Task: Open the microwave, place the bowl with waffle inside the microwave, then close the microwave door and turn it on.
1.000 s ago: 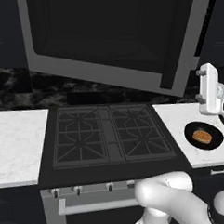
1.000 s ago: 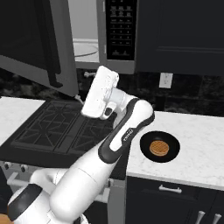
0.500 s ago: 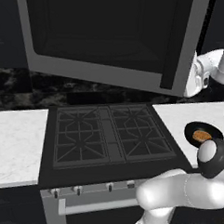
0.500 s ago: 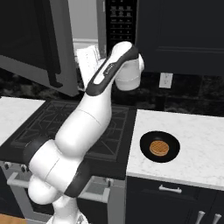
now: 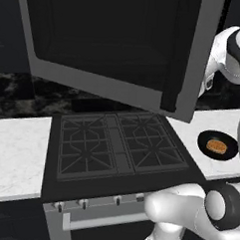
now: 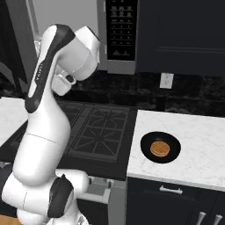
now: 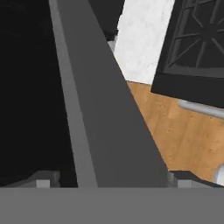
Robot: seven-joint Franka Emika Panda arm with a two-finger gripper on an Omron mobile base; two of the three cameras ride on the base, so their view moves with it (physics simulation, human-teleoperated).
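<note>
From the left base camera, the wide dark-glass microwave door (image 5: 111, 46) with its grey metal frame stands swung out over the black gas stove (image 5: 115, 151), its black vertical bar handle (image 5: 181, 55) at the right edge. The white arm (image 5: 230, 58) reaches up behind that edge, likely to push the door wider. The small shallow round black bowl (image 5: 218, 145) sits near the worktop's front right, apart from the stove, holding the golden-brown waffle (image 5: 217, 145).

From the right base camera, the bowl (image 6: 160, 146) rests on the white marble worktop (image 6: 197, 149) just right of the stove (image 6: 94, 127), near the front edge, the waffle (image 6: 160, 148) centred inside. The microwave's black button panel (image 6: 121, 28) shows above.

In the hand camera, the grey door edge (image 7: 109, 118) runs between the dark fingertips (image 7: 43, 179), which straddle it. The gripper (image 7: 109, 181) stands wide, holding nothing; the bowl awaits, judging from its untouched place.
</note>
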